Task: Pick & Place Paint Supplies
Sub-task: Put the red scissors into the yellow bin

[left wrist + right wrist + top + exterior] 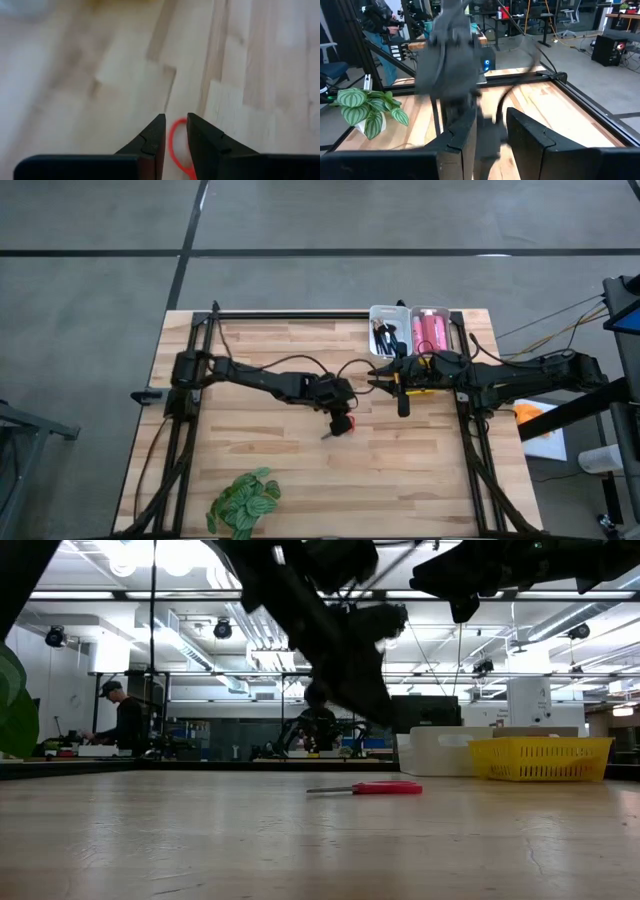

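Dark left gripper [343, 408] poised above mid-table, fingers [152, 142] parted by a narrow gap and clasping nothing. Directly beneath, red-handled scissors [341, 424] lying flat on the pale wood table [280, 470], clear of the fingertips, blades pointing away from the red loop; in the left wrist view only a curve of the red handle [173, 145] seen through the gap. Further right, right gripper [385, 382] hovering near the bins, pointing toward the left arm, fingers [462, 140] slightly apart with nothing seen between them. At the far edge, white tray [375, 313] with dark-handled brushes [384, 337], and just beside it a second bin with pink tubes [430, 332]. Green leafy plant [243, 502] at the near edge, well apart.
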